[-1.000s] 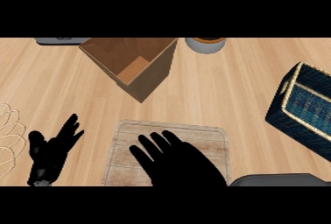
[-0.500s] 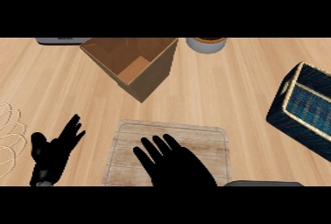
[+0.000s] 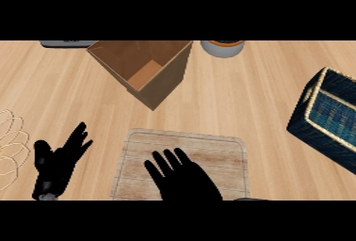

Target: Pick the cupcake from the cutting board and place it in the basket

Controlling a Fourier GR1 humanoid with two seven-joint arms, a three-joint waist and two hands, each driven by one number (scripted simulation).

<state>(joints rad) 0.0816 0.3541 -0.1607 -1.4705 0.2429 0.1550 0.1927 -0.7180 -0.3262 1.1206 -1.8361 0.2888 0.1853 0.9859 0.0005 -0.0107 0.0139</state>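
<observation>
A pale wooden cutting board (image 3: 215, 150) lies on the counter at the lower middle. My right hand (image 3: 184, 181) hovers over its near half, open, with fingers spread and pointing away from me. No cupcake shows anywhere; the hand may hide it. The dark blue woven basket (image 3: 330, 117) stands at the right edge, a good way from the board. My left hand (image 3: 59, 162) rests open at the lower left, fingers up, just left of the board.
An open cardboard box (image 3: 149, 70) stands tilted at the back middle. A grey round container (image 3: 222, 48) sits behind it to the right, a flat dark object (image 3: 66, 44) to the left. A pale wire rack (image 3: 10, 146) lies at the left edge.
My right hand has drawn back a little toward the lower edge and slightly left, baring more of the board. The left hand and everything else have stayed put.
</observation>
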